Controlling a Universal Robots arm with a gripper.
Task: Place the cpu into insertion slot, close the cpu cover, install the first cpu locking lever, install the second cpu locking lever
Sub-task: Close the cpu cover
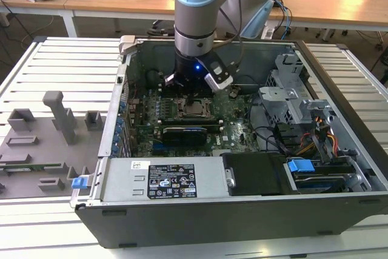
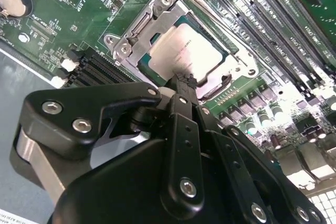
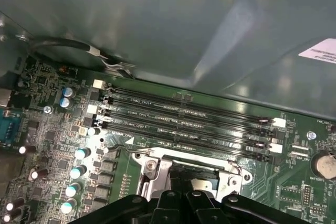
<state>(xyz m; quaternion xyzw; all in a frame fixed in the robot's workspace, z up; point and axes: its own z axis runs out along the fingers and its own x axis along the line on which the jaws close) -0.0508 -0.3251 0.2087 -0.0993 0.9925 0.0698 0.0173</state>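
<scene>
The cpu (image 2: 184, 51) lies flat in the insertion slot (image 2: 229, 54), silvery face up. The cpu cover (image 2: 157, 19), a silvery frame plate, lies down around the chip's edges. A thin metal lever rod (image 2: 220, 22) runs along one side of the socket. My gripper (image 2: 181, 81) hangs right over the socket's far edge, its black fingers shut together with nothing between them, the tip at the chip's rim. In the exterior view the gripper (image 1: 193, 99) stands straight down over the cpu (image 1: 195, 111) inside the open computer case. In the first wrist view the cover (image 3: 157, 169) shows just beyond the fingers (image 3: 169, 199).
Long memory slots (image 3: 184, 119) run beside the socket. A long black card (image 1: 191, 133) lies across the board on the near side. Power supply (image 1: 163, 180), drive cage (image 1: 291, 95) and case walls (image 1: 124, 89) hem the board in. A grey fixture tray (image 1: 42, 144) sits at the exterior view's left.
</scene>
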